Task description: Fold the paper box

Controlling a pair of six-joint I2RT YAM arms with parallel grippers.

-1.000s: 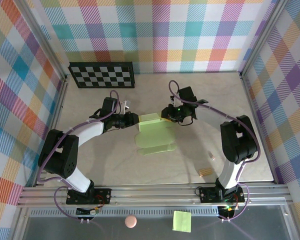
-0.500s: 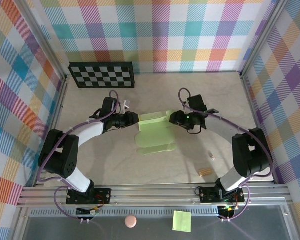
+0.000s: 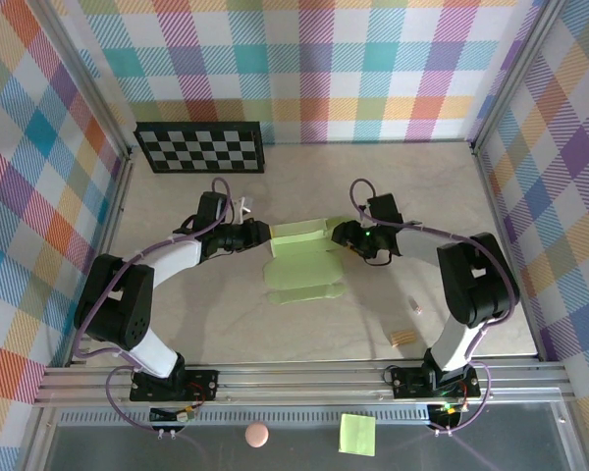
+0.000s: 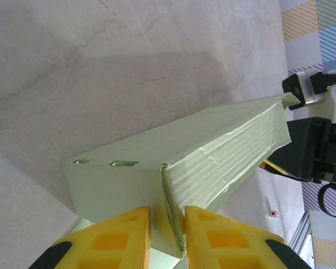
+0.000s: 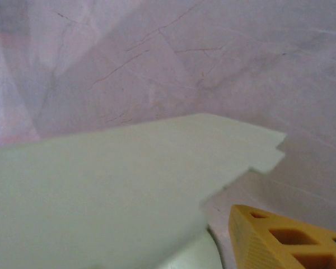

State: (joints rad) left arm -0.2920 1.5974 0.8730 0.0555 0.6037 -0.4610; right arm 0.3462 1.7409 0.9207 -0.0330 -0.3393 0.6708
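Checked cloth in many colours covers the walls around the pale stone-patterned table (image 3: 177,324), and a black and white checkerboard (image 3: 200,146) leans at the far left corner. I see the paper box (image 3: 304,270) near the middle of the table, a little toward the far edge. Its near part lies flat on the surface, and its far panel stands up between the two arms. The left gripper (image 3: 265,234) is at the left end of this raised panel. On the left wrist camera its yellow fingers (image 4: 117,235) are pressed together on a thin edge of the card, so it grips the paper box. The right gripper (image 3: 342,235) is at the right end of the same panel. On the right wrist camera one yellow finger (image 5: 280,238) shows just beside the notched edge of the card, and these jaws are part open. A small tan piece (image 3: 402,339) lies near the right near corner.
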